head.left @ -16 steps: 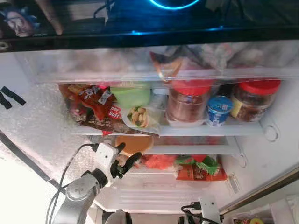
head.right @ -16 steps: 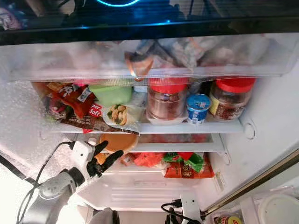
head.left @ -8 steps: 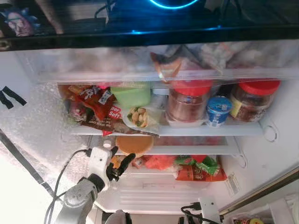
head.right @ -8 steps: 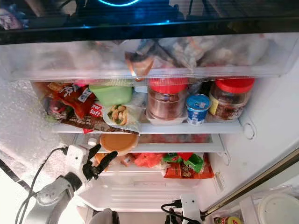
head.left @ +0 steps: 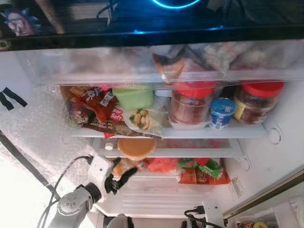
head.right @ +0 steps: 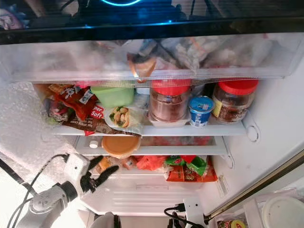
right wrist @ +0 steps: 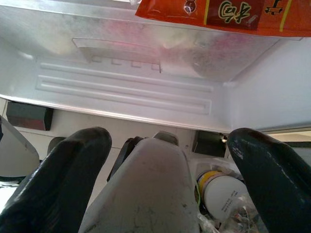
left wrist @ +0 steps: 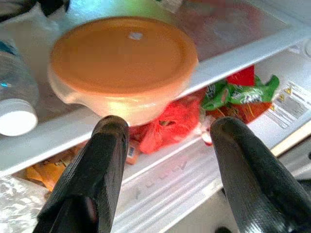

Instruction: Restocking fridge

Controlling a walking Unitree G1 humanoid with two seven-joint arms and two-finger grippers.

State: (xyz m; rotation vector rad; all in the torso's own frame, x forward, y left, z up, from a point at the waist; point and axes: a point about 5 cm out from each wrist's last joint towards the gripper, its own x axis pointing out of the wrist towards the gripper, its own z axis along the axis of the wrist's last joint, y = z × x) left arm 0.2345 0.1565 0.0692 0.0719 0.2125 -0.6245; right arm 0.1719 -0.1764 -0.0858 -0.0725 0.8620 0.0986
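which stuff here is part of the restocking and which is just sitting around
Part of the job:
- orange-lidded bowl on the middle shelf
- left gripper, open, empty, just below that bowl
- right gripper, open, low by the fridge's bottom

Just sitting there:
- two red-lidded jars
- blue yogurt cup
- green tub

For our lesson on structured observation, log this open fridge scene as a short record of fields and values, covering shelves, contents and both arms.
Upper shelf: two red-lidded jars, blue yogurt cup, green tub, snack packets
Middle shelf: orange-lidded bowl, white-capped bottle
Lower shelf: red and green packets
Left gripper: jaws open, empty, below the bowl
Right gripper: jaws open, empty, below the fridge compartment
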